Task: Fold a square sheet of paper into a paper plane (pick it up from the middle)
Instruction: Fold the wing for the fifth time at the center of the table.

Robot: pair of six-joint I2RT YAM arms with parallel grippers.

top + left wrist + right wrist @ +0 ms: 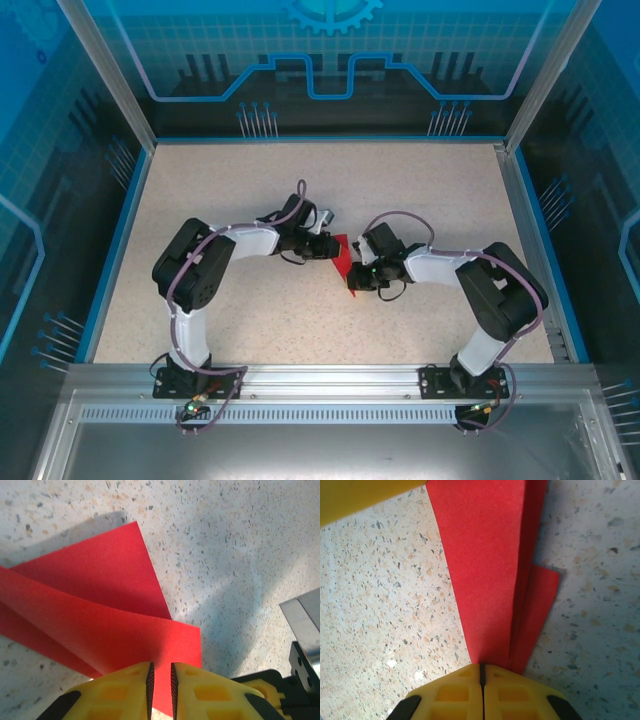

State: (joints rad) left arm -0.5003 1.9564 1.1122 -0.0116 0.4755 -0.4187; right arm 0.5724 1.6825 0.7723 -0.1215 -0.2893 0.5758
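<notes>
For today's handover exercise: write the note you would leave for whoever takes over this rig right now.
Left hand: nearly closed on one end of the folded red paper.
Right hand: shut on the paper's other end.
Paper: held by the right hand only over the middle of the table; whether it touches the surface is unclear.
Done: paper creased into a narrow, layered shape.
Left: whatever folds remain, then set the plane down.

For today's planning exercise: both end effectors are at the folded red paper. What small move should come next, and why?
Probably the left end effector should press its raised flap down flat while the right end effector holds. The red paper is pinched at the right one's shut tips, and the left wrist view shows layers lifted off the table, casting a shadow, so the crease looks unfinished.
</notes>
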